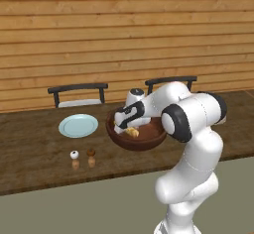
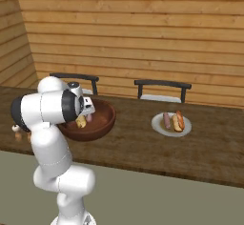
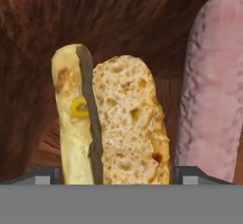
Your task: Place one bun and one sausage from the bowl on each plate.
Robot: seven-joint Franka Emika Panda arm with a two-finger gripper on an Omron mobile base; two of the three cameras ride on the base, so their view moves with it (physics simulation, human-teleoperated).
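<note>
Bun (image 3: 114, 123) lies between the open end effector's (image 3: 116, 175) fingertips, in the bowl (image 3: 28, 76).

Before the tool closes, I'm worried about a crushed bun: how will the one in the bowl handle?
The bun looks porous and crumbly, so probably soft, light and easily squashed. Its split suggests the halves could pinch together. Lying lengthwise beside the sausage in the bowl, it seems unlikely to roll far.

The arm (image 1: 191, 178) is glossy white, built of thick rounded segments that swell into bulbous joints. Dark, near-black rings and round caps mark the joints, the largest a black disc on the elbow. The hand (image 1: 120, 121) is white with black panels, and its two small finger tips (image 3: 47, 175) are dark grey and blocky.
</note>
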